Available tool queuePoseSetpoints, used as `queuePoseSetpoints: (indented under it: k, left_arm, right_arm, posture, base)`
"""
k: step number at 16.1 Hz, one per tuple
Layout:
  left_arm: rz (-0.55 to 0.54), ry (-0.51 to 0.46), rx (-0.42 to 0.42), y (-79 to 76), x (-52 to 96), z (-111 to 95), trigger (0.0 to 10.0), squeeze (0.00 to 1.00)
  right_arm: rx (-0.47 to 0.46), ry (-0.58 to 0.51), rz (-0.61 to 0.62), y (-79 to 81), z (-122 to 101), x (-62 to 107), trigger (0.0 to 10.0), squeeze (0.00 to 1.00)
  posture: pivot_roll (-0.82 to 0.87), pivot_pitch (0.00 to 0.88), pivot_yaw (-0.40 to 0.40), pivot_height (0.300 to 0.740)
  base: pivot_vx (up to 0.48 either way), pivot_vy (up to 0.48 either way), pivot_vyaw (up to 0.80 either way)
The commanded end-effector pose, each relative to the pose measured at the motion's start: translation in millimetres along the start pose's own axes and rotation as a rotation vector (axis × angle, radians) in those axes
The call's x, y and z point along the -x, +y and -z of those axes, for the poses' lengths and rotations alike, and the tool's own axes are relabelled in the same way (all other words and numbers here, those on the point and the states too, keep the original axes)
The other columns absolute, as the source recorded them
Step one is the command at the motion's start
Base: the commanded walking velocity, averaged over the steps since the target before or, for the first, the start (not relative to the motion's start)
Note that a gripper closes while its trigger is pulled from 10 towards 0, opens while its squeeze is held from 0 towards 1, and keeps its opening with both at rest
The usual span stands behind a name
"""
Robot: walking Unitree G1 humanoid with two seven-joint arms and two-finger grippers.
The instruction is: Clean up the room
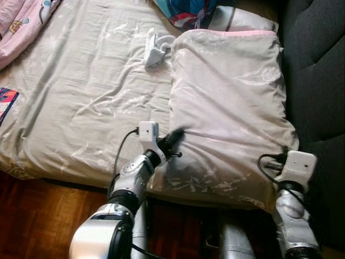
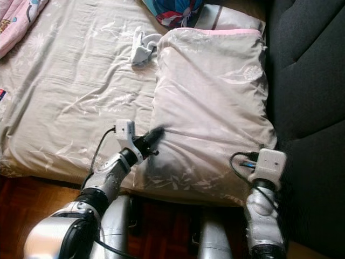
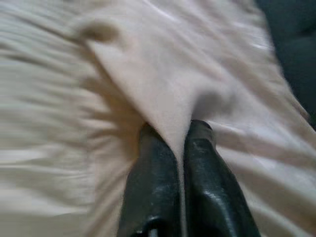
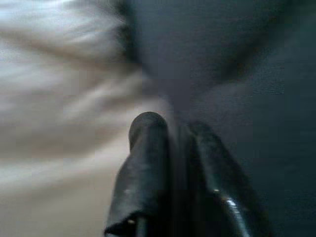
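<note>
On the bed (image 1: 81, 102), one pillow (image 1: 226, 108); left tool (image 3: 180, 143) pinches its cover, right tool (image 4: 170, 131) pressed together.

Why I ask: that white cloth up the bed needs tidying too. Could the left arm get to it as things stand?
Probably not yet: the left gripper is shut on the pillow edge, and the white cloth lies farther up the bed sheet. Nothing blocks the way.

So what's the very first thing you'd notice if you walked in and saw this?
The big pale pillow on the right side of the bed, next to the dark headboard. The left gripper has its jaws shut on the pillow's left edge, and the right gripper sits at its right corner by the headboard. A small white cloth lies crumpled on the sheet further up.
</note>
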State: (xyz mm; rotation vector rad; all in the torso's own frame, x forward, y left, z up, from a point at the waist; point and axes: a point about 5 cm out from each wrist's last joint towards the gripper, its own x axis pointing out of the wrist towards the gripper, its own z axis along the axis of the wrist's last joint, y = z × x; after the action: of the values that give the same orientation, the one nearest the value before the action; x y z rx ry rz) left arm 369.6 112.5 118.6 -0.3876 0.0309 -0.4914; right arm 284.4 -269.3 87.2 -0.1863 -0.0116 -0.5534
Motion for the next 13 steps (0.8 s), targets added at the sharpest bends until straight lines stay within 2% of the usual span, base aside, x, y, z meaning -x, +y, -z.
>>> queuePoseSetpoints:
  k: [1,5,13]
  left_arm:
    - [-0.043,-0.005,-0.003,11.4,10.1,3.9,10.0,1.0]
    - [-0.037,-0.009,0.001,12.9,12.2,3.6,10.0,1.0]
    - [-0.018,-0.029,0.006,11.7,12.7,1.3,10.0,1.0]
  right_arm:
    - [0.003,0.044,0.075,-17.1,13.1,5.0,10.0,1.0]
    - [0.022,0.004,0.075,-16.7,5.3,1.9,10.0,1.0]
    - [-0.011,-0.057,0.04,-9.2,-4.7,0.0,10.0,1.0]
  posture:
    - [-0.05,0.437,0.007,0.659]
    - [-0.05,0.432,0.007,0.659]
    - [-0.05,0.405,0.006,0.659]
  base:
    - [0.0,0.0,0.0]
    - [0.0,0.0,0.0]
    - [0.0,0.0,0.0]
